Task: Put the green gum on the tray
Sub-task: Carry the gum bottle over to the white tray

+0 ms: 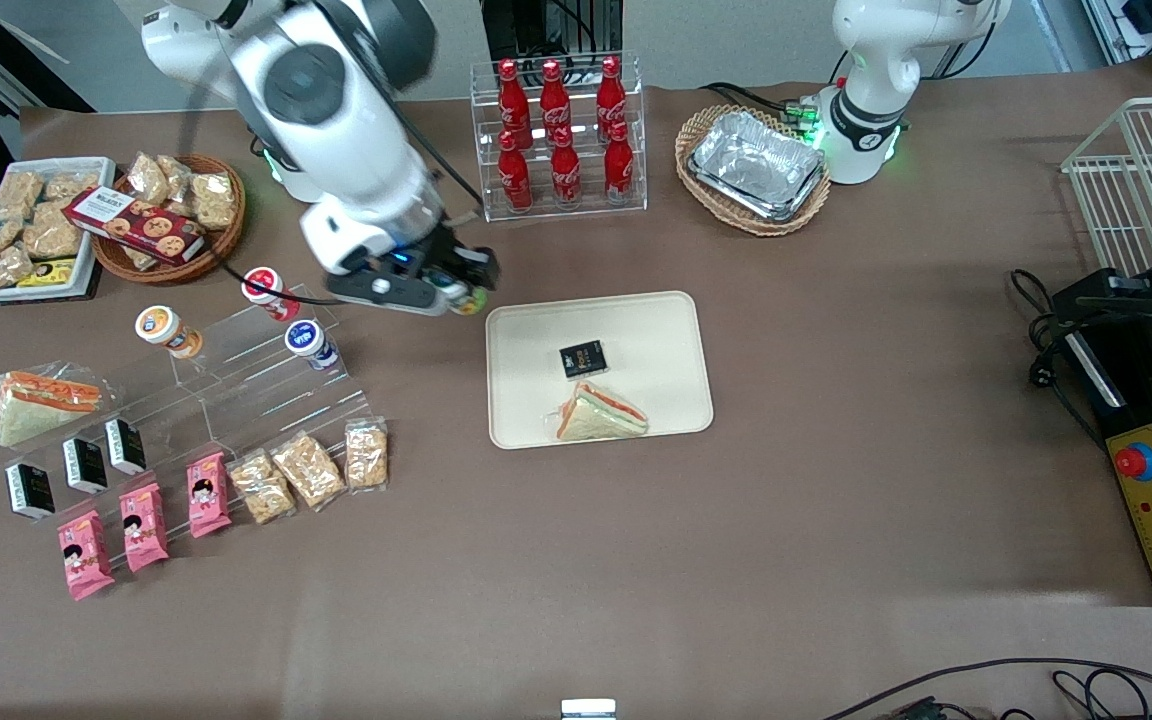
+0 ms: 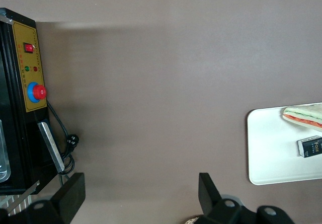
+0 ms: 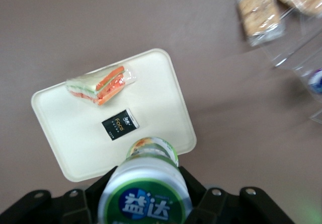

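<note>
The green gum (image 3: 146,191) is a small jar with a white lid printed green and blue; my gripper (image 3: 147,196) is shut on it, a black finger pressed to each side. In the front view the gripper (image 1: 458,292) hangs in the air with the green gum (image 1: 466,299) at its tip, just off the cream tray's (image 1: 636,320) corner that is farthest from the camera and toward the working arm's end. The tray (image 3: 161,95) holds a wrapped sandwich (image 1: 598,414) and a small black packet (image 1: 583,359).
A clear stepped stand (image 1: 236,390) toward the working arm's end carries orange (image 1: 166,330), red (image 1: 269,292) and blue (image 1: 311,343) jars. Snack packets (image 1: 311,468) lie nearer the camera. A rack of red bottles (image 1: 558,135) and a wicker basket of foil trays (image 1: 756,168) stand farther back.
</note>
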{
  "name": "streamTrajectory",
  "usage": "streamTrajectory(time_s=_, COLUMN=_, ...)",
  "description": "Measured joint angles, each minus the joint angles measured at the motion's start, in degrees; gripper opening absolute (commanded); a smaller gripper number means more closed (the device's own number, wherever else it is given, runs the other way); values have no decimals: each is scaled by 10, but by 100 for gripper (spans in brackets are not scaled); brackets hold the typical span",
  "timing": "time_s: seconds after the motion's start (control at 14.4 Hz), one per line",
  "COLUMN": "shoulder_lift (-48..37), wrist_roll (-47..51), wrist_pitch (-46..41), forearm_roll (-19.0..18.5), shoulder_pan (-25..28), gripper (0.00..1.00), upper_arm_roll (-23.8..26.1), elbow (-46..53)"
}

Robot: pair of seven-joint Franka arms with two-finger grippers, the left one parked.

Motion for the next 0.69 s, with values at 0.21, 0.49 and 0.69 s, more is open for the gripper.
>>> streamTrajectory(time_s=0.21, shoulder_lift=19, wrist_roll=47, wrist_pitch=131, forearm_roll=-16, shoulder_pan=30, gripper=40, upper_arm_roll=1, elbow=-97)
streamTrajectory(time_s=0.49, shoulder_lift=83, wrist_roll=172, wrist_pitch=208, forearm_roll=-139, shoulder_pan=67, gripper=40, upper_arm_roll=1, elbow=-142)
streamTrajectory(time_s=0.69, shoulder_lift=148, wrist_roll=241, wrist_pitch=247, forearm_roll=-220, shoulder_pan=79, gripper=40, upper_arm_roll=1, elbow=-143)
